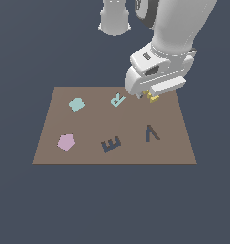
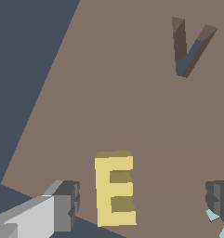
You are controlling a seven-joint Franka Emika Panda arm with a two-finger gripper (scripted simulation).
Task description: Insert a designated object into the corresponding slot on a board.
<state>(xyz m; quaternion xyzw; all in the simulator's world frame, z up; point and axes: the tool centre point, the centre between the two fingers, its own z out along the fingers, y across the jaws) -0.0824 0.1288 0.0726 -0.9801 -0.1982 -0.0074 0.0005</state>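
Near the far edge of the flat brown rectangular board (image 1: 49, 143), toward the exterior view's right, the small yellow E-shaped block (image 2: 114, 188) lies flat under the white arm's gripper (image 1: 149, 96). Its jaws are spread wide; in the wrist view one grey finger (image 2: 67, 204) stands on each side of the block, neither touching it. A light-blue R-shaped letter (image 1: 117, 100) sits just beside the gripper, on the exterior view's left. Closer to the board's near edge lies the dark grey E-shaped recess (image 1: 111, 143), well apart from the yellow block, with the dark V-shaped recess (image 1: 151, 133) between them, off to the right. A teal rounded piece (image 1: 76, 104) and a pink pentagon (image 1: 66, 142) occupy the board's left side.
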